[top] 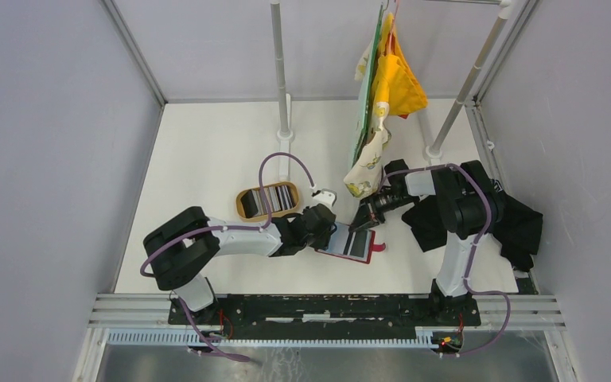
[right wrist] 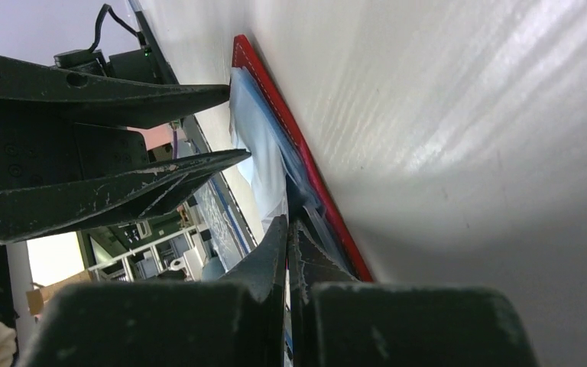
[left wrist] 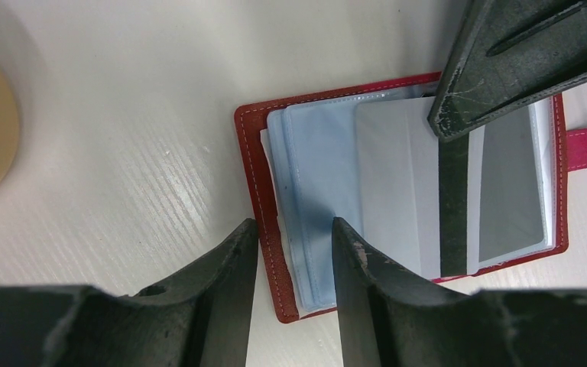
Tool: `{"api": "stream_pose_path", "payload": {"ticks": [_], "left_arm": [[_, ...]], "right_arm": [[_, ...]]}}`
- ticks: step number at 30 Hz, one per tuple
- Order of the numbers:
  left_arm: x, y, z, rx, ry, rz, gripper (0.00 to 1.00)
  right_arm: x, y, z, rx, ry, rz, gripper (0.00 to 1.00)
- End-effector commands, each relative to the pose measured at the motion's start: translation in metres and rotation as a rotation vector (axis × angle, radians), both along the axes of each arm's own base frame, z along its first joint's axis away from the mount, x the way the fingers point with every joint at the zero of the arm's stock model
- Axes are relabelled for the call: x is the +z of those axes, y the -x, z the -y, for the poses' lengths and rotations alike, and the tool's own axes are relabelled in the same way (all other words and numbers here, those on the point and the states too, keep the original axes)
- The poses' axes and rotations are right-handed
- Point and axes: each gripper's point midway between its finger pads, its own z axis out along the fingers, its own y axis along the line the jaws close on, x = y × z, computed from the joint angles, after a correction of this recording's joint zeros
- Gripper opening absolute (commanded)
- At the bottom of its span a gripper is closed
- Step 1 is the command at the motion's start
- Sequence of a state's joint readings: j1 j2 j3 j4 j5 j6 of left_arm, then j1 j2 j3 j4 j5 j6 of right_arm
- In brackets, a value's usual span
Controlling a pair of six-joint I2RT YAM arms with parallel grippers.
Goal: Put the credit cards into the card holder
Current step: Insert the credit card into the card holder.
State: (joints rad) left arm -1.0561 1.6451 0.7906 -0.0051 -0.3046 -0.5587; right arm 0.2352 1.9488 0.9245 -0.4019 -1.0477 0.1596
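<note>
Card going into the open red card holder (left wrist: 256,176), mid-counter (top: 207,159) by the near edge.
The right claw (right wrist: 287,225) is pinched together on the far edge of a grey, dark-striped credit card (left wrist: 508,191) lying over the sleeves. The left claw (left wrist: 294,229) stands apart, straddling the holder's left edge. More cards (top: 274,197) sit in the tan tray (top: 243,208) just beside.
</note>
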Motion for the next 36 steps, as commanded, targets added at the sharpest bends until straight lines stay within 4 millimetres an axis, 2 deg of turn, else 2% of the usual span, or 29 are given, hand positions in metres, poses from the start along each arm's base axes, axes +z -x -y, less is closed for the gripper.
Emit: {"api": "stream_pose_path", "payload": {"ticks": [1, 5, 8, 12, 17, 20, 23, 28, 31, 36], "left_arm": [[0.007, -0.004, 0.012, -0.015, 0.021, 0.014, 0.47], [0.019, -0.007, 0.013, 0.008, 0.050, 0.033, 0.53], [0.038, -0.005, 0.015, 0.008, 0.106, 0.048, 0.59], [0.064, 0.007, 0.023, -0.030, 0.217, 0.046, 0.60], [0.093, 0.043, 0.060, -0.126, 0.336, 0.043, 0.59], [0.101, 0.061, 0.088, -0.171, 0.356, 0.044, 0.51], [0.089, 0.067, 0.107, -0.170, 0.287, 0.048, 0.41], [0.058, 0.052, 0.113, -0.096, 0.122, 0.068, 0.17], [0.050, 0.045, 0.115, -0.077, 0.068, 0.086, 0.14], [0.041, 0.034, 0.119, -0.051, -0.003, 0.113, 0.13]], "right_arm": [[-0.008, -0.006, -0.002, 0.050, 0.007, 0.053, 0.00], [-0.006, -0.008, -0.003, 0.049, 0.001, 0.067, 0.00], [-0.006, -0.009, -0.003, 0.049, -0.002, 0.077, 0.08], [-0.007, -0.008, -0.003, 0.049, -0.005, 0.076, 0.17], [-0.008, -0.008, -0.004, 0.049, -0.007, 0.077, 0.18], [-0.008, -0.008, -0.003, 0.048, -0.007, 0.077, 0.18], [-0.008, -0.009, -0.003, 0.047, -0.006, 0.079, 0.18], [-0.009, -0.008, -0.002, 0.045, -0.006, 0.077, 0.18], [-0.009, -0.009, -0.002, 0.044, -0.006, 0.075, 0.18], [-0.009, -0.009, -0.001, 0.043, -0.006, 0.075, 0.18]]}}
